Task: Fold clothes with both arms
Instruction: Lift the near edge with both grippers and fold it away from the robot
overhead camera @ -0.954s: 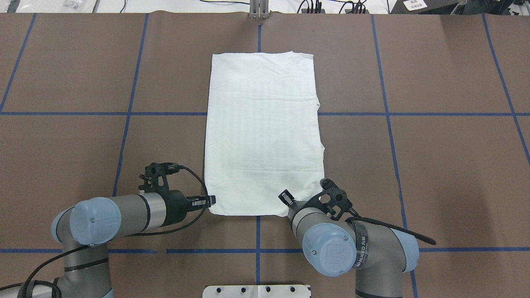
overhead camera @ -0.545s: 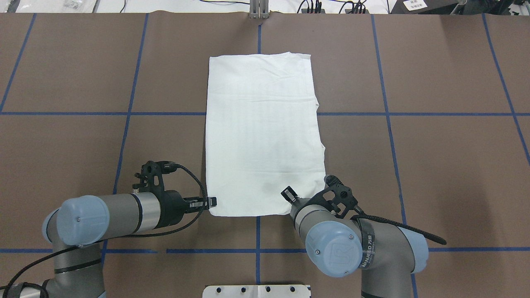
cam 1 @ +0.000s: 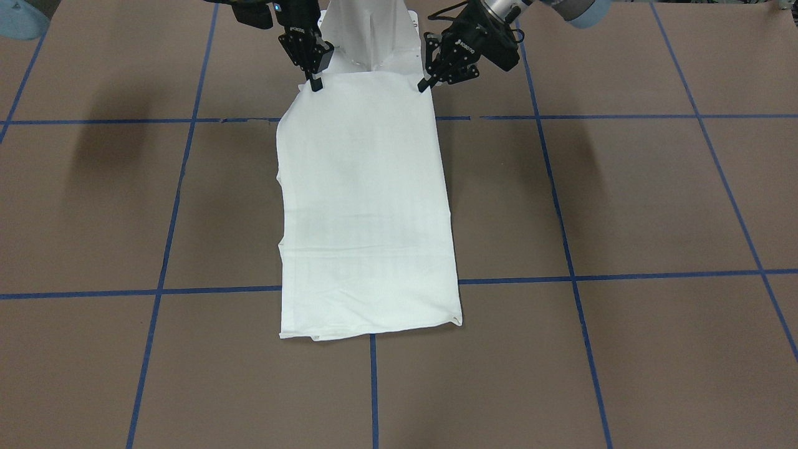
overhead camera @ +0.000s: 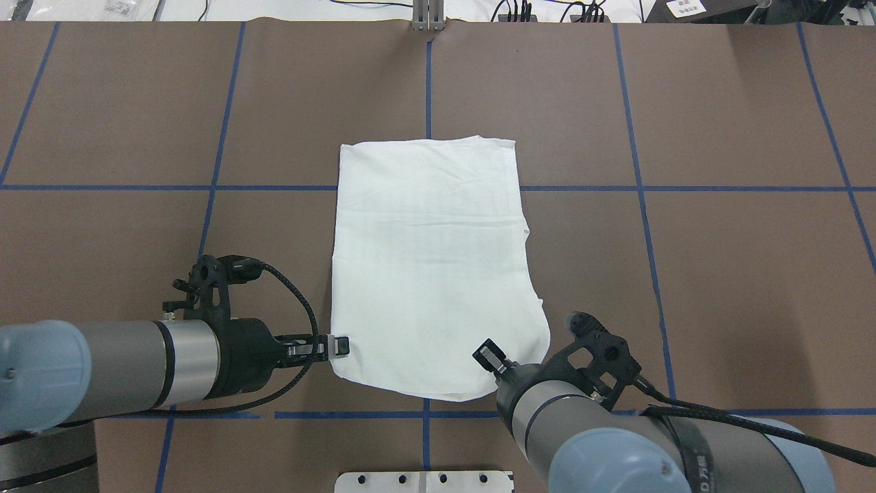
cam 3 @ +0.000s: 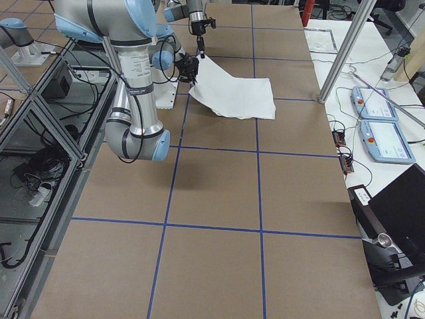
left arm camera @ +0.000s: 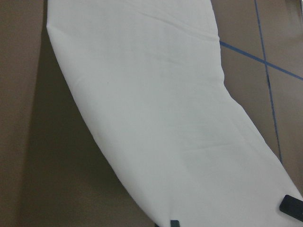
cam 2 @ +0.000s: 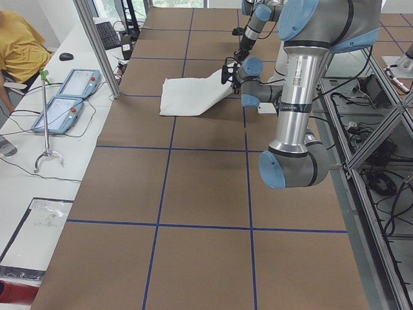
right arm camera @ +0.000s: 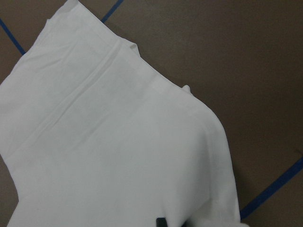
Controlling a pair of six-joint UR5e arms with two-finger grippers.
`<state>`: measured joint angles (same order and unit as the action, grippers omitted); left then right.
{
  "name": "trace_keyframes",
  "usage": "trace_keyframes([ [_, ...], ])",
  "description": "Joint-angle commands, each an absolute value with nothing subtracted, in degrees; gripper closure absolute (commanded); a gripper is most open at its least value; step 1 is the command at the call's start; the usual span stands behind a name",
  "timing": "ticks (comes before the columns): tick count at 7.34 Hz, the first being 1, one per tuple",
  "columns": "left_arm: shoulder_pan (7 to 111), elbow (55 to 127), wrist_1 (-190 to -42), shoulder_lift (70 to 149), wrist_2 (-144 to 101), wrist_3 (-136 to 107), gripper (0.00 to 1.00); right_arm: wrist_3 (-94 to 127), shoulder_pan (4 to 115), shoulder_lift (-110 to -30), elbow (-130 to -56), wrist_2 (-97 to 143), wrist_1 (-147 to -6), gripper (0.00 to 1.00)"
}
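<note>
Shirt (overhead camera: 431, 267) is folded to a long white rectangle at mid-table (overhead camera: 684, 274), long axis running away from the robot, straddling the centre tape line (overhead camera: 426, 438). L gripper (overhead camera: 335, 346) comes in sideways from the robot's left, its fingers (overhead camera: 344, 346) clamped on the near-left corner w/ a bit of white cloth showing btw them. R gripper (overhead camera: 493, 359) is pinched on the near-right corner; only one of its tips shows in the overhead, the other is under the cloth. Both corners are up off the table: side views show the cloth sloping from the grippers down to the far end, which lies flat. Near hem sags in a shallow curve btw the 2 grippers, just short of the near cross line in the overhead. Far edge sits just beyond the far cross line, w/ light creases across the cloth near it. Along the robot's-right edge a couple of layers stick out as small tabs. Wrist cams show smooth white cloth over brown table. White base plate (overhead camera: 424, 481) is at the overhead's bottom edge. In the left side view a person (cam 2: 19, 45) in yellow sits by a bench (cam 2: 39, 161) w/ 2 pendants (cam 2: 59, 113).
</note>
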<state>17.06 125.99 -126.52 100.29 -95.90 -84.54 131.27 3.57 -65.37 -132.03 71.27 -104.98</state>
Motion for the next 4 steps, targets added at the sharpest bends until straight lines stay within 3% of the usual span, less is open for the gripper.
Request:
trace_keyframes([
  [1,17.1,132.0,-116.6,102.9,-100.1,-84.2,1.0,130.7,3.5,-62.8,-134.5,71.3,-109.6,1.0],
  [4,23.6,125.9,-108.6,111.2,-100.2,-79.2,1.0,123.4,11.0,-59.6,-129.9,71.5,-109.0,1.0],
])
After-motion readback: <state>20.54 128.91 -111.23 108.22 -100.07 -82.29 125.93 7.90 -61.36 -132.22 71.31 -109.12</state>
